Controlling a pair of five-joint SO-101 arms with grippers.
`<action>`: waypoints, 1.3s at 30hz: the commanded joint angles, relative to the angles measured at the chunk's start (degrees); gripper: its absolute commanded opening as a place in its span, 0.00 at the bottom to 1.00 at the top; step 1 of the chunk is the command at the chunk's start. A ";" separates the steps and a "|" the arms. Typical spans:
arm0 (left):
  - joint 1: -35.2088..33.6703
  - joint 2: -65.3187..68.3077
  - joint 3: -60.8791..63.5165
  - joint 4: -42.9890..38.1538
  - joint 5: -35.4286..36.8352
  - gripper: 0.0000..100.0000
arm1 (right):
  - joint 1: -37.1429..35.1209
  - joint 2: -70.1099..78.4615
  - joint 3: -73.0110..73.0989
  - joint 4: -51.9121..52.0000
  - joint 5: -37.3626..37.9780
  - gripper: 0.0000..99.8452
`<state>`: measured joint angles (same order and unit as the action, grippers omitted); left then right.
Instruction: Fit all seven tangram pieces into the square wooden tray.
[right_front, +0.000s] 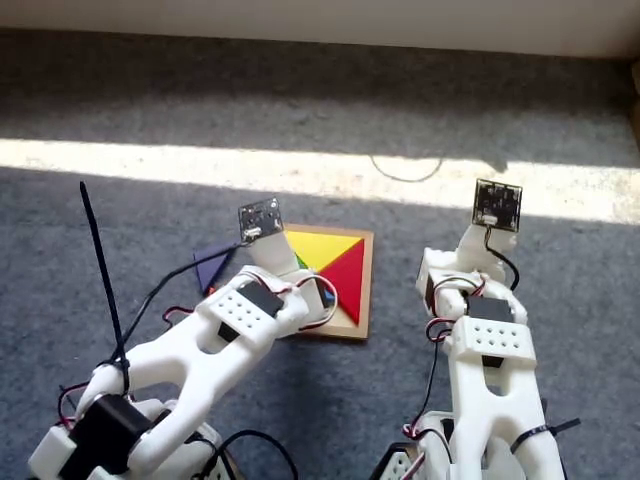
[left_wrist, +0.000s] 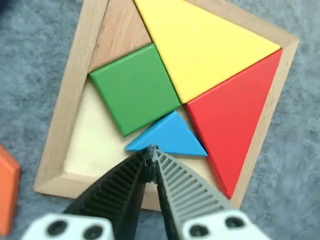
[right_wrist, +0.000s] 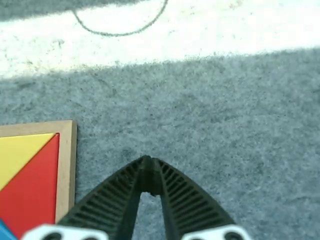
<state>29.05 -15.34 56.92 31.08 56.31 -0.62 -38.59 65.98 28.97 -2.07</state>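
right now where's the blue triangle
In the left wrist view the blue triangle lies inside the tray, between the green square and red triangle, at the left gripper's tips.

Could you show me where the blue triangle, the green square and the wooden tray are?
blue triangle (left_wrist: 170, 137): left wrist view, middle of its top face.
green square (left_wrist: 135, 87): left wrist view, centre of its top face.
wooden tray (left_wrist: 70, 100): left wrist view, on its raised rim beside the green square.

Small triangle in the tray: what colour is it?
Blue small triangle, clearest in the left wrist view.
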 joint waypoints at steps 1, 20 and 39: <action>-1.19 0.31 -3.30 0.35 0.44 0.01 | -0.84 -1.98 -0.48 -1.27 -0.18 0.00; -8.04 -14.55 -4.26 7.65 -1.76 0.01 | -0.84 -1.98 -0.48 -1.27 -0.18 0.00; -29.32 -29.05 -4.09 34.11 -52.57 0.14 | -0.84 -1.98 -0.57 -1.27 1.93 0.00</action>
<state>0.75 -42.95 55.52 61.93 6.02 -0.62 -38.59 65.98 28.97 -0.84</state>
